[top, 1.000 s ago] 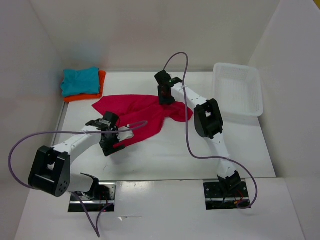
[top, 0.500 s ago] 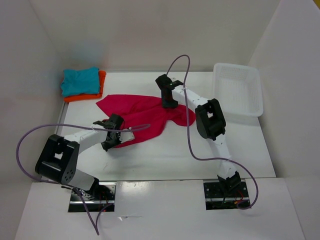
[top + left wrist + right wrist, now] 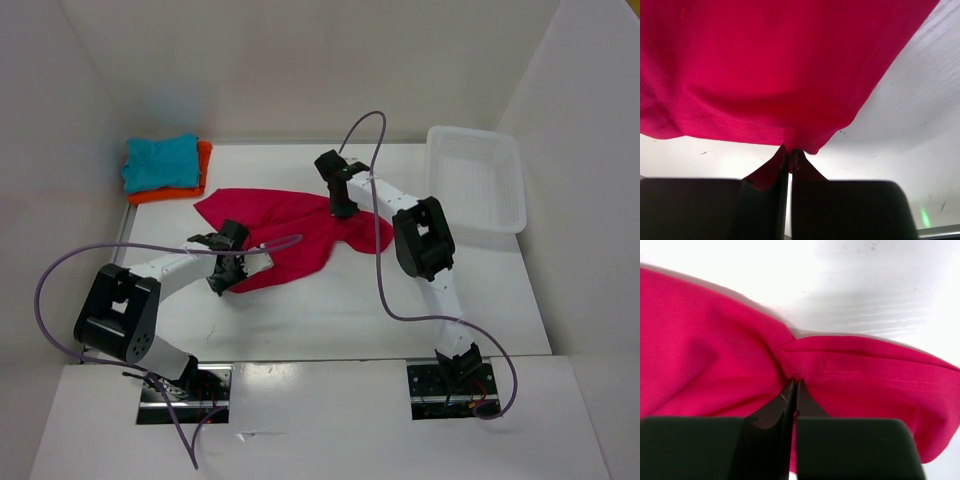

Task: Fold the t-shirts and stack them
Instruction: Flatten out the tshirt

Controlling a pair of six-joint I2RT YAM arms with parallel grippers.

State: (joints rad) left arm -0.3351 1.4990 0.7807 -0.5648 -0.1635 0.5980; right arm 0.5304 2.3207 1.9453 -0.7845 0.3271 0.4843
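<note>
We pinch the pink-red shirt (image 3: 290, 235) at two edges.
Our left gripper (image 3: 790, 156) is closed on its near hem, our right gripper (image 3: 794, 386) on its far edge. It lies rumpled mid-way across the table (image 3: 330, 310), apart from the teal shirt (image 3: 160, 162) stacked on the orange shirt (image 3: 203, 160).

Left tool (image 3: 790, 156) is clamped on the pink-red t-shirt (image 3: 770, 65) hem, arm laid low and bent. Right tool (image 3: 794, 386) is likewise clamped on it, arm stretched far forward.
</note>
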